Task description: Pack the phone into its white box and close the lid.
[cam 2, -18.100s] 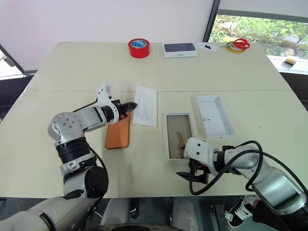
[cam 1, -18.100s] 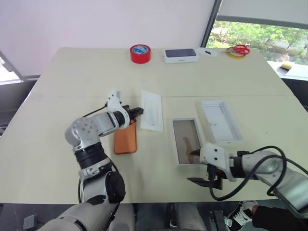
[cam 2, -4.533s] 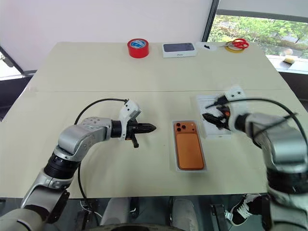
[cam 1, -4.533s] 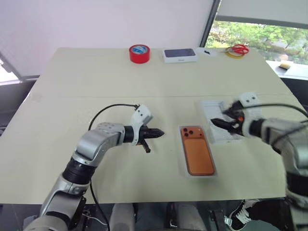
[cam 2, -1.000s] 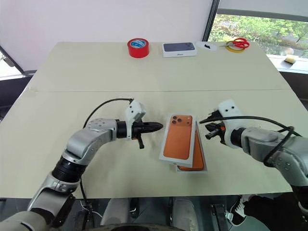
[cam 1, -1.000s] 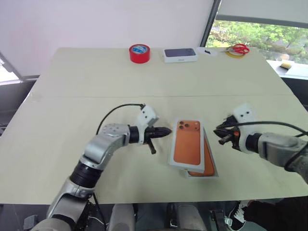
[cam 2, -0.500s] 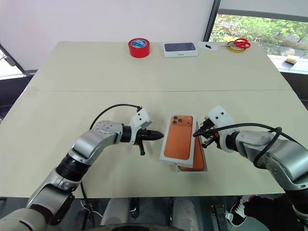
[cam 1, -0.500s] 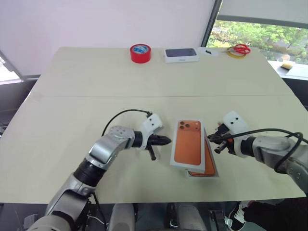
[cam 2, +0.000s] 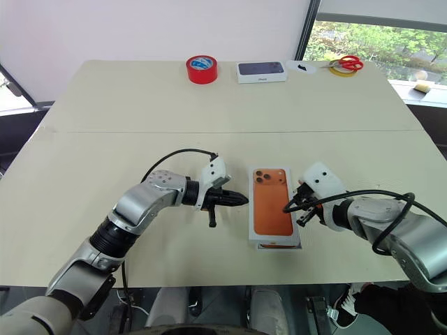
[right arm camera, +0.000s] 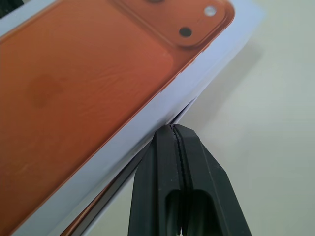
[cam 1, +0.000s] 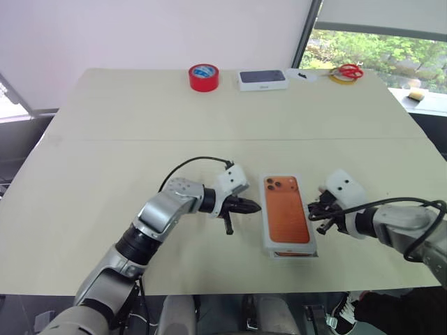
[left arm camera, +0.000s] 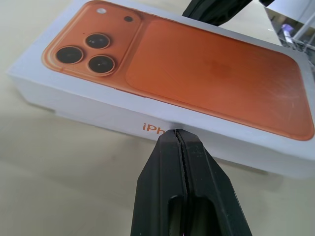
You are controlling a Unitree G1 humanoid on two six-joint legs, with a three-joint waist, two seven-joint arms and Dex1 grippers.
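- Fingers on both arms are pressing shut with nothing between them: the left gripper (cam 1: 253,206) is pointing its closed tip at the lid's near long side, and the right gripper (cam 1: 316,211) is doing the same at the opposite long side, so the two are bracketing the box from either flank.
- Worktop (cam 1: 140,118) is carrying everything, with the boxed set sitting near the front edge, between the two arms and well apart from the items along the far edge.
- Lid (cam 2: 274,204), with its pictured orange phone facing up, is lying over the white box (right arm camera: 183,112); in the right wrist view a thin edge of the box is peeking out under the lid's corner, so the lid is looking not fully seated or slightly askew there.
- Phone itself is mostly hiding under the lid; judging by its orange edge showing below the lid's edge, it is lying inside.
- Step in hand, as I am reading it, is the closing stage: squaring the lid with closed tips used as pushers rather than as a grasp.
- Next move is probably calling for a gentle inward nudge from both sides to line the lid up, then a downward press on top to seat it evenly.
- Red tape roll (cam 1: 203,77), the dark-topped white box (cam 1: 262,79) and the scissors (cam 1: 346,72) are sitting far off and playing no part.
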